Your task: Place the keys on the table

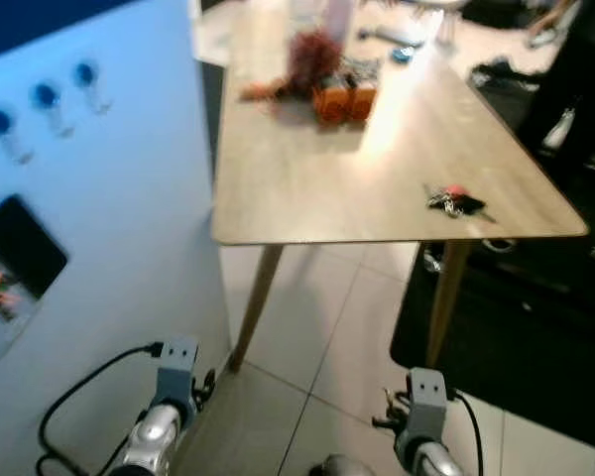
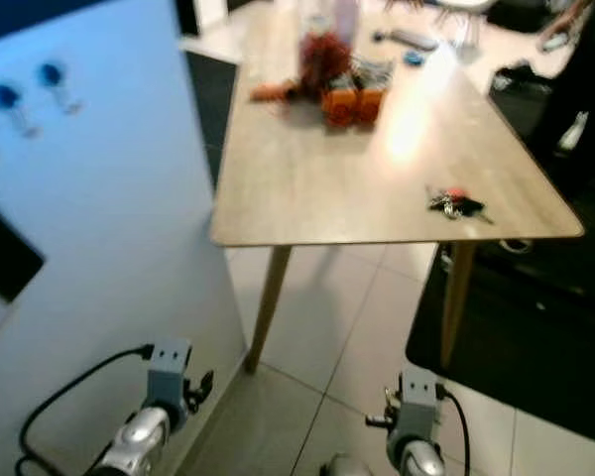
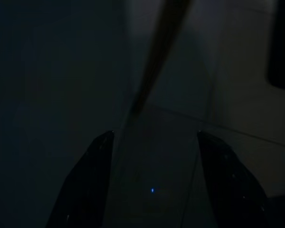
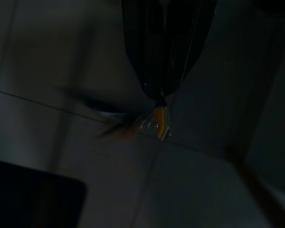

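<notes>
Low on the left, the left claw [image 3: 152,190] hangs over the tiled floor [image 1: 317,337] beside a white wall panel [image 1: 109,218], its two black fingers [image 3: 92,180] spread apart with nothing between them. Up ahead of both claws stands a wooden desk [image 1: 307,178] on slanted legs. Orange containers [image 1: 342,99] and a reddish-brown bundle [image 1: 312,55] sit at its far part, well beyond either claw. To the right, the right claw [image 4: 160,97] hangs low over the floor, its fingers pressed together on keys [image 4: 156,124] that dangle from the tips, blurred and dim. Another bunch of keys with a red tag [image 1: 456,201] lies on the desk near its right front corner, well above and ahead of the right claw.
</notes>
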`<state>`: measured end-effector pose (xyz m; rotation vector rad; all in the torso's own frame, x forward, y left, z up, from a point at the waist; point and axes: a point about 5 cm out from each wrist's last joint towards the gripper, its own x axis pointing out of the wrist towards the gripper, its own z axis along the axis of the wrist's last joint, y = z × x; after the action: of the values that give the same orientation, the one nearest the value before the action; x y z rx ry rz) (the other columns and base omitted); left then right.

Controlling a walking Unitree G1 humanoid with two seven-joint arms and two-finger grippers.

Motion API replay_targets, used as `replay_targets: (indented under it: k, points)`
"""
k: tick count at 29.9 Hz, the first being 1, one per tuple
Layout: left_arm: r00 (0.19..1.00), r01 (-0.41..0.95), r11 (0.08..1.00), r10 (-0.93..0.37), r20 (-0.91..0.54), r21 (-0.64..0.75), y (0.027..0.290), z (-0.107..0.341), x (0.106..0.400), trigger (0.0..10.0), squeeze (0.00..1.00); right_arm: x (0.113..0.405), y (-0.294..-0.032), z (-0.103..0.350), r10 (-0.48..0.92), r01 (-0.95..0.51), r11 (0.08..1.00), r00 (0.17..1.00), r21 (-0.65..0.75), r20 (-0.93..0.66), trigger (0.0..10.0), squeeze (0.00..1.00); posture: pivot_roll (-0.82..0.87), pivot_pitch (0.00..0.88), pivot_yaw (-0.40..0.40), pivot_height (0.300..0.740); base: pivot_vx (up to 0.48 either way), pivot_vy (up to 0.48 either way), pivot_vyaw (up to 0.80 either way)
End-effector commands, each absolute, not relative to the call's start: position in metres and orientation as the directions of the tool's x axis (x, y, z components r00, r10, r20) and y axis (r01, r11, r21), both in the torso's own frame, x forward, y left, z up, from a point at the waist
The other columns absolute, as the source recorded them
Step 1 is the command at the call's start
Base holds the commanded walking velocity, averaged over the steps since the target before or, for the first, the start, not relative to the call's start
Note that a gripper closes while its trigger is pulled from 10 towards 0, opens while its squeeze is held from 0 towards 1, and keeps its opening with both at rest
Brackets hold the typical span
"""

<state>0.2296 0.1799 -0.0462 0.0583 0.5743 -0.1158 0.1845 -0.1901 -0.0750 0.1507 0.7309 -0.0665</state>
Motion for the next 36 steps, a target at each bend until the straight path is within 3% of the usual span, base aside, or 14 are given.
replay_targets:
  k: [1, 17, 36]
  points:
    - [0.828, 0.126, 0.992, -0.095, -0.553, 0.018, 0.1775, -0.0493, 0.2252, 10.0, 0.00, 0.1824, -0.1906, -0.0761, -0.011, 0.120, 0.986, 0.737, 0.115, -0.676, 10.0, 0.00, 0.01, 0.056, -0.016, 0.740, 0.000, 0.000, 0.00]
    - [0.832, 0.140, 0.990, -0.114, -0.544, 0.007, 0.1729, -0.0476, 0.2282, 10.0, 0.00, 0.1813, -0.1888, -0.0769, 0.003, 0.090, 0.991, 0.732, 0.101, -0.682, 10.0, 0.00, 0.01, 0.056, -0.019, 0.740, 0.000, 0.000, 0.00]
    - [0.841, 0.125, 0.992, -0.117, -0.528, -0.021, 0.1720, -0.0475, 0.2266, 10.0, 0.00, 0.1801, -0.1887, -0.0774, 0.016, 0.066, 0.993, 0.728, 0.094, -0.685, 10.0, 0.00, 0.01, 0.061, -0.029, 0.740, 0.246, 0.000, 0.00]
